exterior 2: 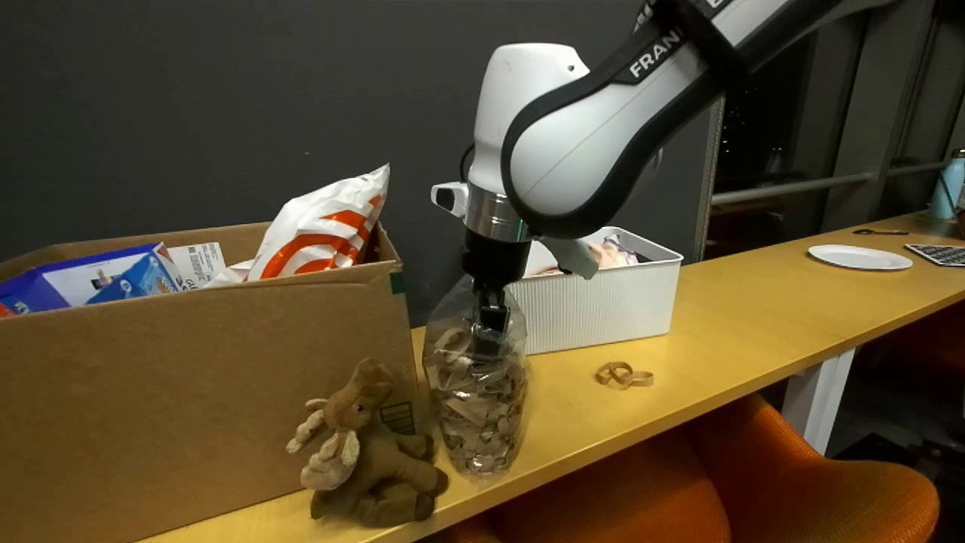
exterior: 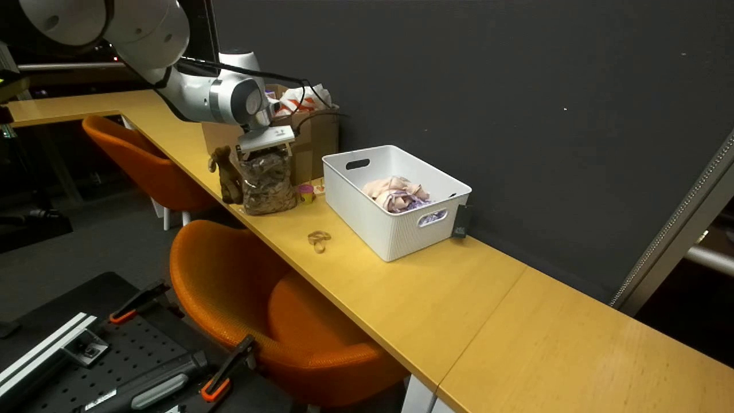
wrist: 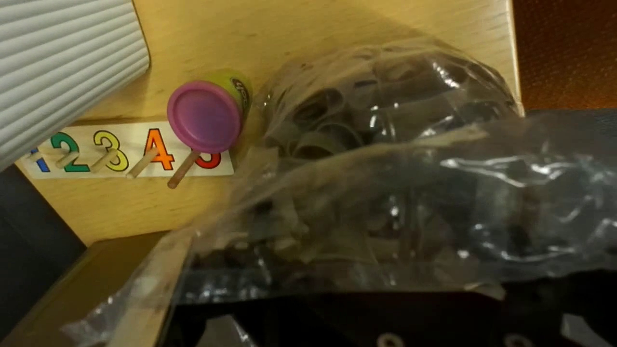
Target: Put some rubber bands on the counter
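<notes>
the counter (exterior: 447,298) carries rubber bands (exterior 2: 624,381), a white bin (exterior: 371,222), cardboard box (exterior 2: 203,385) and plush toy (exterior 2: 384,475).

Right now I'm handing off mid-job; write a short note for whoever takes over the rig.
Tool: down in the clear bag; can't tell whether it is open or shut, or holding anything.
Rubber bands: a small cluster lies on the counter, near the white bin; what look like more show in the bag.
Done: some bands are out on the counter.
Left: probably lifting the tool clear; no count is set, so add more only if wanted.
</notes>
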Tool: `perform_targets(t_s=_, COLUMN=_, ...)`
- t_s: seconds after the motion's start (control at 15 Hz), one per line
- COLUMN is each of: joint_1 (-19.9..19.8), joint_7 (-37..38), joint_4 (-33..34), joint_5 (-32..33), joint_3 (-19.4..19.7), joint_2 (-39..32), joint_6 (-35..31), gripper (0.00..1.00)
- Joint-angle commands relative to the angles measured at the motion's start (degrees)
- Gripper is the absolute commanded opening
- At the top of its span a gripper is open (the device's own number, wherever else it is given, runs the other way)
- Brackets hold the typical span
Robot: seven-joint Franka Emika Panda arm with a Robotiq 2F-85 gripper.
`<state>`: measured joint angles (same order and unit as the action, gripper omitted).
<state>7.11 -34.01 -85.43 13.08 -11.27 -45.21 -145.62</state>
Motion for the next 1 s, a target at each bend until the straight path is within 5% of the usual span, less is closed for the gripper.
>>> perform_targets(t_s=0.0, joint_1=-1.40, joint_7=-1.28, joint_4=0.66, joint_5=-0.34, joint_3=-0.45, joint_2=-1.57, joint_6=-1.76, gripper=0.99)
perform_targets(t_s=0.07, joint_1=-1.49, joint_7=-1.17, joint_4=0.81, joint_5=-0.26, joint_3=-0.40, joint_2=-1.83, joint_6=-1.91, gripper=0.95)
perform_targets(t_s=0.13, joint_1=-1.56, joint_7=-1.13, joint_4=0.96, joint_5=-0.29, joint_3=-0.47, joint_2=-1.94, joint_6=-1.84, gripper=0.73)
perform_targets(t_s=0.27, joint_1=-1.58, joint_7=-1.14, joint_4=1.09, joint_5=-0.32, joint_3=-0.64, joint_2=-1.91, joint_6=-1.74, gripper=0.70)
perform_targets(t_s=0.87, joint_1=-1.90, joint_7=-0.96, joint_4=0.64, joint_5=-0.93, joint_3=-1.17, joint_2=-0.86, joint_6=-1.75, gripper=0.01)
perform_targets(t_s=0.93, joint_1=-1.80, joint_7=-0.63, joint_4=0.40, joint_5=-0.98, joint_3=-1.16, joint_2=-0.26, joint_6=-1.60, gripper=0.00)
